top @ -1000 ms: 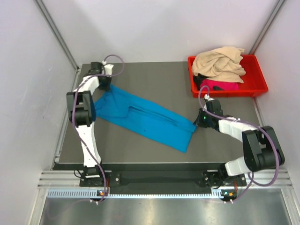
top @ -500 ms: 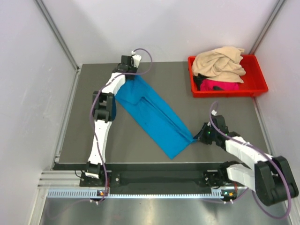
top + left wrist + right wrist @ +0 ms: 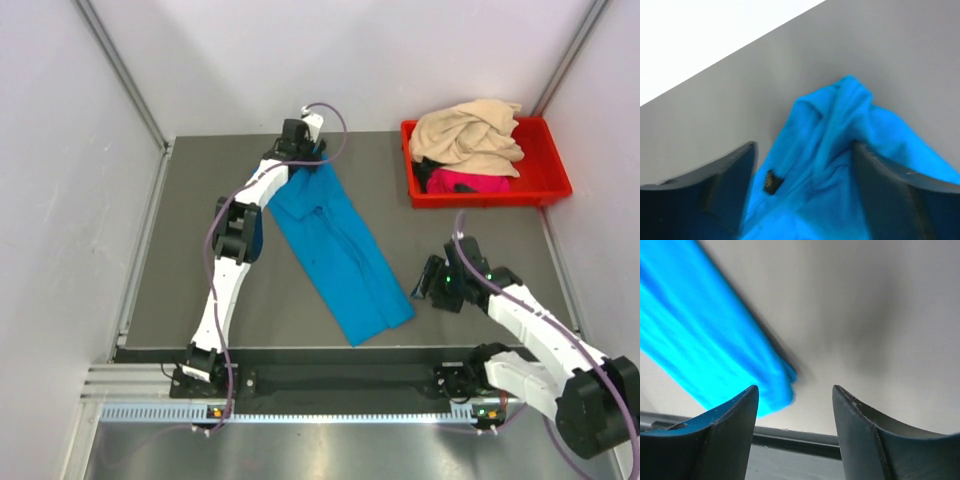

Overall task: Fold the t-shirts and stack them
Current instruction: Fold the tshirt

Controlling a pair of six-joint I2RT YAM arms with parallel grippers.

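Observation:
The turquoise-blue t-shirt lies folded into a long strip on the dark table, running from the far middle down to the near right. My left gripper hangs over its far end, jaws open, with bunched blue cloth lying loose between the fingers. My right gripper stands open just right of the strip's near corner, apart from it. The beige-tan t-shirt and the magenta-pink t-shirt sit crumpled in the red bin.
The red bin stands at the far right corner. The table's near edge shows just below the right fingers. Grey walls close in the table on three sides.
Both arms swung the blue strip round from a flat diagonal to a steeper line, its far end moving right. Both grippers then opened and let the cloth go; the right drew back.

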